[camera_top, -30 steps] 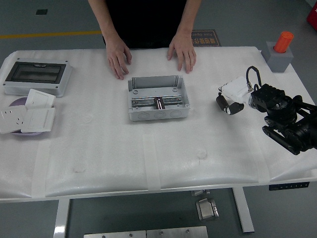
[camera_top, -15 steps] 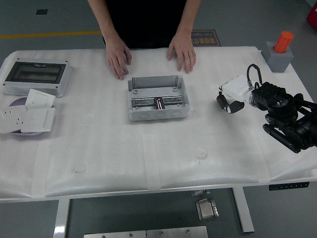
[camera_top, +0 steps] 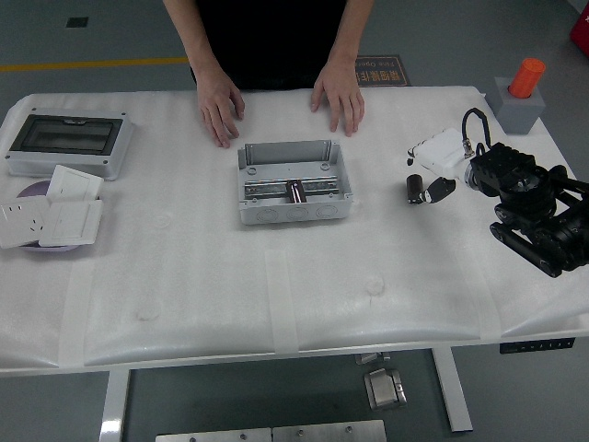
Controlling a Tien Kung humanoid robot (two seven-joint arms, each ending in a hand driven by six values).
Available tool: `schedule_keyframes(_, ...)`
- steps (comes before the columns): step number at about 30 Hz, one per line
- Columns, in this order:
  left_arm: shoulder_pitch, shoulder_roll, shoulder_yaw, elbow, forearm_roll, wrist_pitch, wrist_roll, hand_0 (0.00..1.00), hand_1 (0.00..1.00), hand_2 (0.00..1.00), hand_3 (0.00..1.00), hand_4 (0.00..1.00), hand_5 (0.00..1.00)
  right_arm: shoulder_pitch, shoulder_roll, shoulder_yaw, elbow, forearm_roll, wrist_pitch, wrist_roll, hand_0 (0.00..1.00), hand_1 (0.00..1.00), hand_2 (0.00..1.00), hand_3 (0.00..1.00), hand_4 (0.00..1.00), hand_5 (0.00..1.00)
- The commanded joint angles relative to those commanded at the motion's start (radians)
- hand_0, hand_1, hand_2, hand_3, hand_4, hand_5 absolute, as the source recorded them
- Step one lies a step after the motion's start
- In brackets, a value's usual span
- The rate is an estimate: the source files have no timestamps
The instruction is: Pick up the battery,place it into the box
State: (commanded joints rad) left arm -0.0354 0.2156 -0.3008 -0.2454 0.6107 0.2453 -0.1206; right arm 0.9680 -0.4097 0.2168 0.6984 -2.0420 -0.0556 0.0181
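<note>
The grey open-topped box (camera_top: 294, 210) sits at the table's middle. A small dark battery (camera_top: 296, 191) lies inside it on the metal rail. My right hand (camera_top: 430, 187), white-backed with black fingers, hovers over the table well to the right of the box. Its fingers (camera_top: 416, 190) point at a slant, well off straight down. The black right arm (camera_top: 534, 207) comes in from the right edge. My left arm is out of view.
A person stands at the far side with both hands (camera_top: 221, 106) (camera_top: 339, 97) flat on the table just behind the box. A grey enclosure with a clear lid (camera_top: 66, 140) and white socket plates (camera_top: 51, 214) lie at the left. An orange cylinder on a grey block (camera_top: 521, 96) stands far right.
My right hand has risen a little. The person's hands and the box have not moved.
</note>
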Motion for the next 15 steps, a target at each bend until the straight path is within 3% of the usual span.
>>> schedule_keyframes(11,-0.005,0.001,0.001,-0.001,0.004,0.0,-0.001,0.588,0.624,0.565,0.71,0.666,0.26,-0.011,0.0,-0.015,-0.02,0.04,0.002,0.013,0.571,0.521,0.769,0.801,0.772,0.407)
schedule_keyframes(12,-0.006,0.001,0.001,-0.001,0.005,0.001,-0.001,0.588,0.623,0.565,0.71,0.675,0.262,-0.012,0.0,-0.015,-0.021,0.042,0.002,0.014,0.577,0.522,0.774,0.807,0.904,0.459)
schedule_keyframes(15,-0.007,0.002,0.001,-0.002,0.007,0.001,-0.002,0.588,0.623,0.565,0.71,0.675,0.262,-0.013,-0.002,-0.017,-0.023,0.049,0.003,0.017,0.577,0.522,0.774,0.807,0.904,0.459)
